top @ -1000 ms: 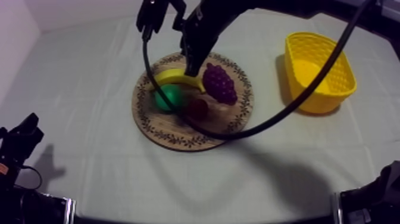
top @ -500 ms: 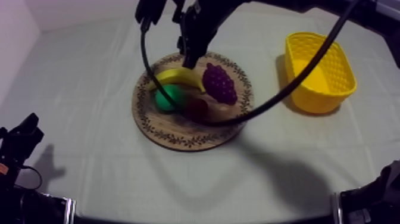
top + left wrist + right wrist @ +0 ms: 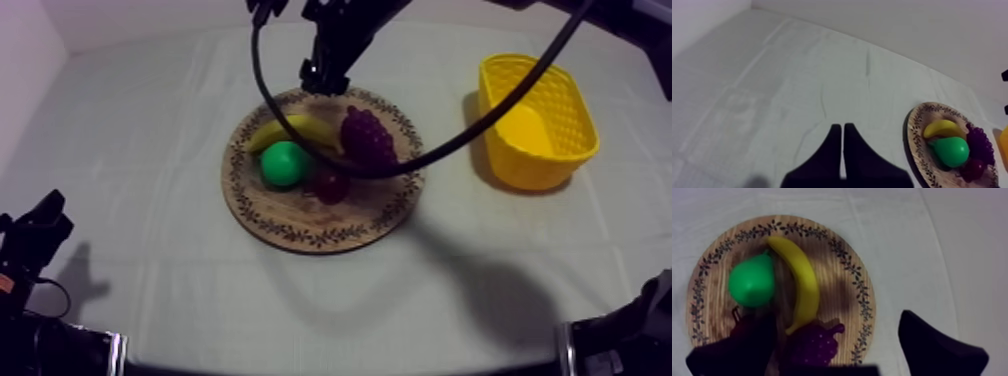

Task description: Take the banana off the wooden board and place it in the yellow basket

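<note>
1. Banana (image 3: 295, 128), top view: it lies on the wooden board (image 3: 300, 240), on the far half, snug beside the pear (image 3: 284, 163). One end meets the bunch of grapes (image 3: 367, 140), and the small red fruit (image 3: 332, 184) sits just in front. My right tool (image 3: 322, 75) hangs above the board's far rim, near the banana but not on it. The yellow basket (image 3: 535, 120) stands well apart on the surface (image 3: 150, 100), at my right. My left tool (image 3: 35, 235) rests low at its own side.

2. Left wrist view: my left tool (image 3: 843, 131) has its fingers pressed together in a narrow wedge, gripping nothing, over bare cloth. The board (image 3: 917, 130) with the banana (image 3: 942, 128) is off to one side.

3. Right wrist view: my right tool's fingers (image 3: 932, 348) are spread wide with nothing held. The banana (image 3: 801, 283) lies below, between the pear (image 3: 752, 283) and bare wood, and nearer one finger than the other.

4. What worries me:
   - The banana is not centred in the gap, so a straight descent could land one finger on the pear or the grapes (image 3: 814, 345).
   - That would either knock them off the board or trap one of them in the grasp.
   - The banana is curved and looks smooth. I judge that a pinch near its tip could let it twist free on the way to the basket.
</note>
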### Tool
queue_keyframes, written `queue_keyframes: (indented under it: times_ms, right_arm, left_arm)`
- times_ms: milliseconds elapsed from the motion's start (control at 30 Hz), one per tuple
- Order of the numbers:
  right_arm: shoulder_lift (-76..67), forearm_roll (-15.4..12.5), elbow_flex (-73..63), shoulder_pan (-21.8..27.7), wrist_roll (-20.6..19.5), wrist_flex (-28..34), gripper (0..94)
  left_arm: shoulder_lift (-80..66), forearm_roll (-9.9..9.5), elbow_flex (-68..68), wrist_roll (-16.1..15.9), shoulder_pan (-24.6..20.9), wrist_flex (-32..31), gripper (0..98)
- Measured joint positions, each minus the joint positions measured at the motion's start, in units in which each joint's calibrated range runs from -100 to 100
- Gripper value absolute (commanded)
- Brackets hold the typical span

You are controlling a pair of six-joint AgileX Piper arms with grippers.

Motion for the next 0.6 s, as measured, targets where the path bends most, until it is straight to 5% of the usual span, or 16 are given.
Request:
queue_keyframes:
  times_ms: [600]
  right_arm:
    - [9.04, 2.38, -1.99, -1.69, -2.49, -1.66, 90.6]
  left_arm:
    - [0.00, 0.00, 0.00, 0.00, 0.00, 0.00, 0.1]
